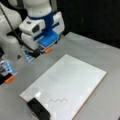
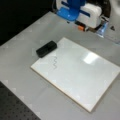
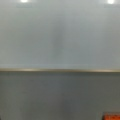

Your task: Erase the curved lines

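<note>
The curve lines [image 1: 58, 100] sit intact near one corner of the white board [image 1: 75, 75], close to the black eraser [image 1: 38, 109] lying on that corner in both front views; being mere ink, they offer nothing to hold, and the light, rigid eraser block would likely be taken across its long sides. The gripper [image 1: 48, 42] hovers well apart beyond the board's far edge, carrying nothing, its fingers wide open. No containers are visible.

One white board [image 1: 72, 80], one wavy pen line [image 1: 58, 100], one black eraser [image 1: 38, 109], two orange tabs [image 1: 48, 50], one gripper [image 1: 48, 40].
</note>
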Controlling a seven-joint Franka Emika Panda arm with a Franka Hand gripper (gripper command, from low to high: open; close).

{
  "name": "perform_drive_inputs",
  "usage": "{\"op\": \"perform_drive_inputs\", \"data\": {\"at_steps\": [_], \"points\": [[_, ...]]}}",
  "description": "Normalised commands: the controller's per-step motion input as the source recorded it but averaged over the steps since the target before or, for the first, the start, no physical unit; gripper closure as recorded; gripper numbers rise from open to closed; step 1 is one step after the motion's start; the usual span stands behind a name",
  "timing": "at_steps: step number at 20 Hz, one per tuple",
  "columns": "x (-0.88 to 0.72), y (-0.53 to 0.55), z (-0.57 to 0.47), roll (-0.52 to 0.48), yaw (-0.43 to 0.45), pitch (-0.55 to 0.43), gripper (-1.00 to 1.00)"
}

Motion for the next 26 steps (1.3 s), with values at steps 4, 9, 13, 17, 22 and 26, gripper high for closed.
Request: {"op": "perform_drive_inputs", "data": {"at_steps": [4,9,13,17,22,26], "points": [[0.15,-0.32,-0.07,-0.082,0.131,0.046,-1.0],[0.19,-0.38,-0.07,-0.037,0.24,0.073,-1.0],[0.14,-0.37,-0.09,-0.072,0.21,0.058,-1.0],[0.07,-0.33,-0.11,-0.067,0.171,0.048,-1.0],[0.04,-0.41,-0.11,-0.011,0.192,0.09,-1.0],[0.11,-0.48,-0.09,0.042,0.17,0.073,-1.0]]}}
